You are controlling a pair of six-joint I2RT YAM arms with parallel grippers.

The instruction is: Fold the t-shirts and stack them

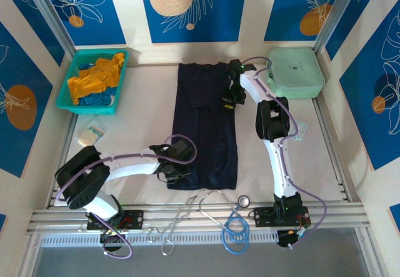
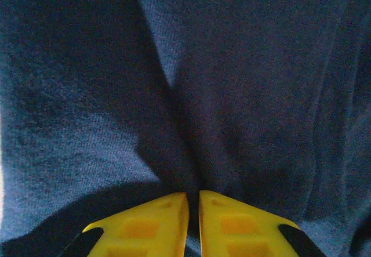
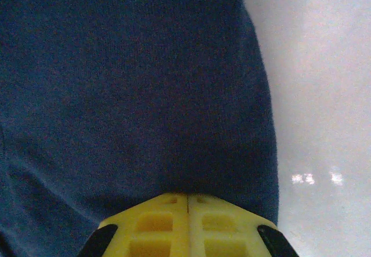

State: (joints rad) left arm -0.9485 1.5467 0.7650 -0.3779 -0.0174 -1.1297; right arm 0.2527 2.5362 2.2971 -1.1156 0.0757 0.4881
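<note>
Left gripper (image 2: pixel 193 195) pinches a ridge of navy t-shirt (image 2: pixel 243 83) ahead of its fingertips; right gripper (image 3: pixel 187 196), clenched, meets the shirt's edge. Lengthwise fold apparently done; orange t-shirt (image 1: pixel 97 77) lies in the basket (image 1: pixel 67 86), far beyond the left gripper.

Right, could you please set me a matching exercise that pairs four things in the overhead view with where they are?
Things:
1. navy t-shirt
2. teal basket
3. mint-green case
4. mustard-orange shirt

Places:
A. far right corner of the table
B. inside the basket
C. laid out down the middle of the table
D. far left corner of the table

Pairs: 1-C, 2-D, 3-A, 4-B
</note>
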